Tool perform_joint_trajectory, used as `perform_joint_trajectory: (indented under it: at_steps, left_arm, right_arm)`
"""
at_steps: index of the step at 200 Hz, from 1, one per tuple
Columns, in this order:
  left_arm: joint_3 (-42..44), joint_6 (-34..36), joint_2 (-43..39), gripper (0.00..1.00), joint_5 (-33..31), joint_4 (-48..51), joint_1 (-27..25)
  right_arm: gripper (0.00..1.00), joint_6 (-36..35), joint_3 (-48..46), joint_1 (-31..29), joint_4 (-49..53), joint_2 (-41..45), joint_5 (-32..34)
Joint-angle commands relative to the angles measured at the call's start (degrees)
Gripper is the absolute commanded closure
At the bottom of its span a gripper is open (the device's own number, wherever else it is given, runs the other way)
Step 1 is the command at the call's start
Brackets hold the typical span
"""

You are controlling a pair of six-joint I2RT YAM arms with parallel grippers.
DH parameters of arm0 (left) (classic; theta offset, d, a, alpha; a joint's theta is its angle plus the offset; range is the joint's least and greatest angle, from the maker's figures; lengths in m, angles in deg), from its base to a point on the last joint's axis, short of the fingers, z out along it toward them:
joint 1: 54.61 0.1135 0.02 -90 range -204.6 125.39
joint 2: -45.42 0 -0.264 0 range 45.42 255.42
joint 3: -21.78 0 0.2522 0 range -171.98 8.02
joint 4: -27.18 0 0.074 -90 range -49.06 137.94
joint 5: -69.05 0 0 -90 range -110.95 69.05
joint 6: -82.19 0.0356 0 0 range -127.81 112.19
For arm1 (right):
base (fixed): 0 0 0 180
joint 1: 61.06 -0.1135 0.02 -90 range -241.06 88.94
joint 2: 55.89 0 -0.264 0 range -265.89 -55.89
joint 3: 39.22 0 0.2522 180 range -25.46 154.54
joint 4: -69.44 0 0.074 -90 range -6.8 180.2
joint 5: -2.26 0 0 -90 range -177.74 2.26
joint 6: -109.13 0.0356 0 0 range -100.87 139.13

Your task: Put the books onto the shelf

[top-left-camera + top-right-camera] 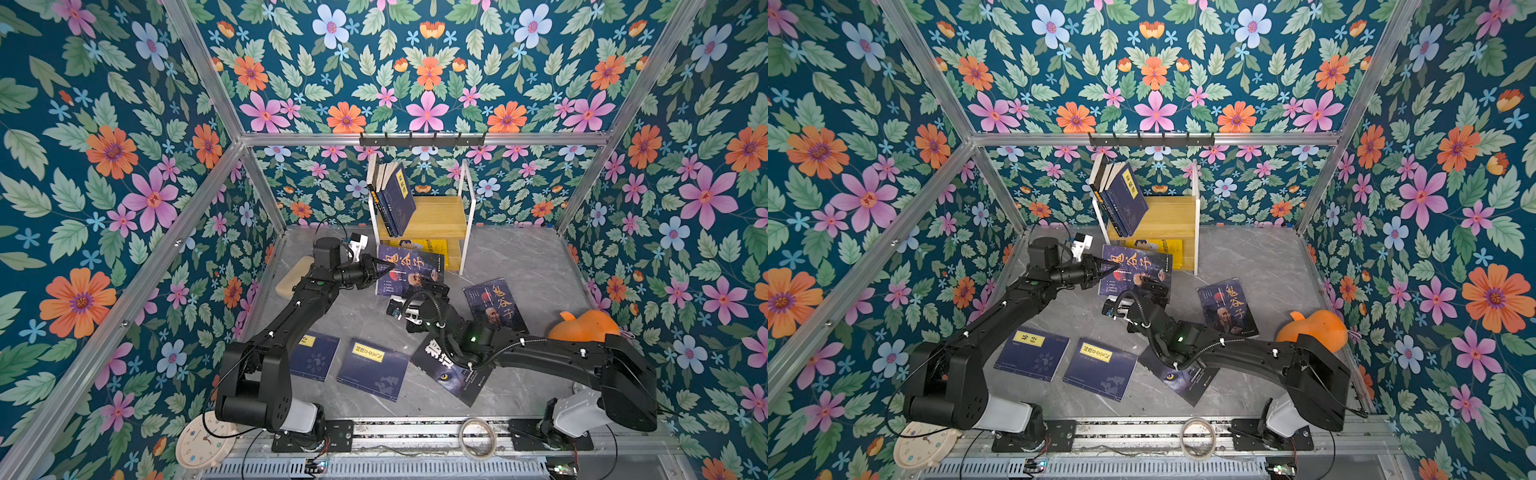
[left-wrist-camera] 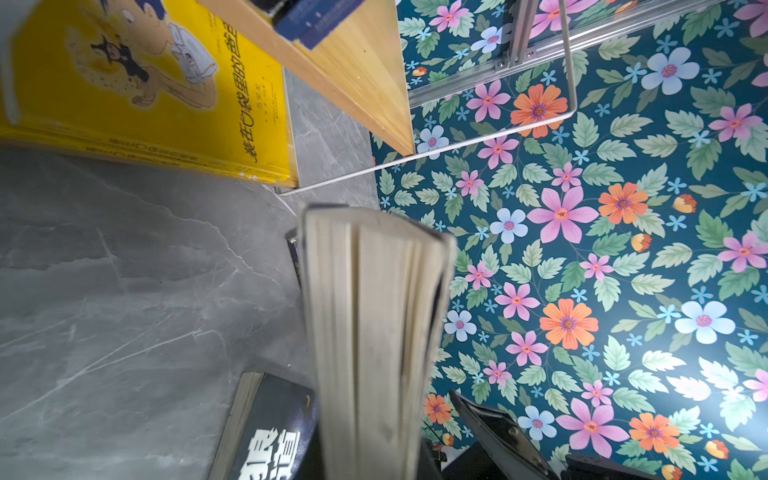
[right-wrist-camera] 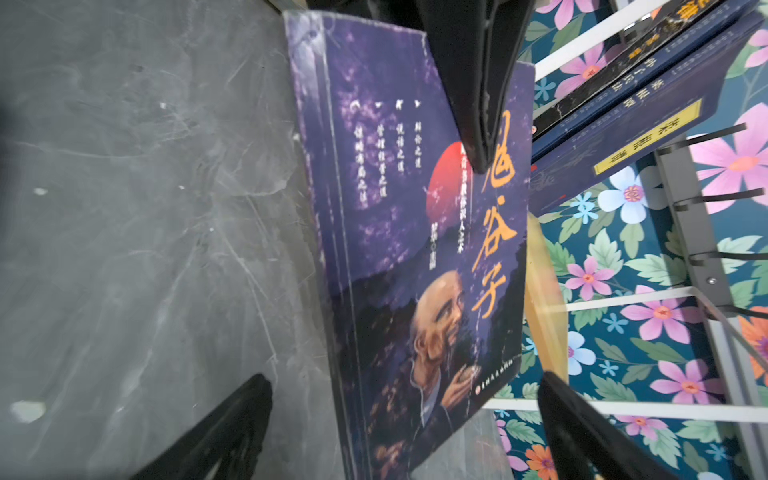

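Surface: the table (image 1: 519, 266) is grey, stone-look, with pale veins; the wrist views show faint scuffs.
Room: teal floral wallpaper (image 1: 428, 62) covers every wall, behind an aluminium frame (image 1: 540, 138). A black hook rail (image 1: 422, 141) sits on the back bar.
Shelf: the shelf (image 1: 440, 216) stands at the back middle, close to the wall.
On the shelf: leaning books (image 1: 395, 195) stand together at the left end of the top board. A yellow book (image 2: 145, 83) lies flat on the lower board.
Held book: purple cover, orange characters (image 1: 409, 270), in front of the shelf's lower tier. I cannot tell whether it touches the table.
Left gripper: the left gripper (image 1: 379, 265) pinches the held book's left edge.
Right gripper: the right gripper (image 1: 1154, 289) is spread wide astride the held book's near end, with no visible grip.
Loose books: navy books (image 1: 313, 355) with yellow labels lie side by side at the front. A dark book (image 1: 440, 374) lies partly under the right arm, and a second purple book (image 1: 496, 305) lies right of middle.
Clutter: an orange object (image 1: 582, 326) is at the right edge, a clock (image 1: 203, 442) at the front-left corner, a tape ring (image 1: 478, 438) on the front rail, and a beige pad (image 1: 293, 276) at the left edge.
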Motion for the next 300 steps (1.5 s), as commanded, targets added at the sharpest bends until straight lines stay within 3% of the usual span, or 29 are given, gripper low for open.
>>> perform_joint_trajectory:
  at_steps: [1,46,58,67,87,98,117,132,140,144,177,215,236,300]
  left_arm:
    - [-0.48,-0.75,0.05,1.0,2.26,-3.83,-0.34]
    - [0.62,-0.18,0.17,1.0,1.72,-4.55,-0.37]
    - [0.92,-0.19,-0.08,1.0,0.91,-4.39,-0.41]
    - [0.92,0.2,-0.33,0.93,0.61,-3.93,-0.28]
    - [1.41,1.25,-0.65,0.74,0.61,-3.76,-0.05]
    - [2.01,1.85,-1.17,0.64,-0.12,-3.28,-0.03]
    - [3.34,3.31,-2.57,0.43,-0.2,-2.91,0.86]
    - [5.05,4.41,-3.72,0.3,-1.24,-3.39,2.64]
    - [5.47,5.79,-4.44,0.04,-2.27,-2.75,3.79]
    - [5.57,6.68,-4.88,0.0,-2.82,-2.02,4.42]
    - [5.96,11.74,-7.29,0.0,-4.54,0.21,10.9]
    - [6.41,16.03,-8.56,0.0,-15.44,4.0,16.35]
    - [5.13,18.58,-8.22,0.0,-22.09,7.56,17.22]
    - [4.36,24.24,-8.43,0.0,-27.42,10.74,17.85]
  right_arm:
    - [0.01,-3.94,0.87,1.18,-11.16,-3.27,2.56]
    - [0.01,-9.98,3.79,4.59,-23.0,-12.25,6.38]
    - [0.08,-11.75,3.86,4.77,-24.4,-13.15,7.37]
    - [0.18,-11.87,3.9,4.78,-23.64,-13.22,7.86]
    - [0.63,-9.65,2.43,4.88,-21.17,-11.54,6.81]
    - [0.81,-9.05,1.48,4.97,-20.44,-10.87,6.64]
    - [0.98,-9.04,0.58,5.15,-18.74,-10.07,6.82]
    - [1.0,-9.3,-1.07,5.14,-18.75,-9.31,5.89]
    - [1.0,-9.31,-1.79,5.21,-18.75,-9.01,5.6]
    - [1.0,-9.18,-1.9,5.31,-18.67,-8.94,5.72]
    - [1.0,-7.92,-2.37,5.55,-16.26,-8.65,5.02]
    - [1.0,-11.47,-0.47,8.2,-16.8,-11.17,4.48]
    - [1.0,-12.29,0.88,10.25,-16.17,-11.83,3.13]
    - [1.0,-14.27,8.32,14.48,-13.46,-17.02,0.86]
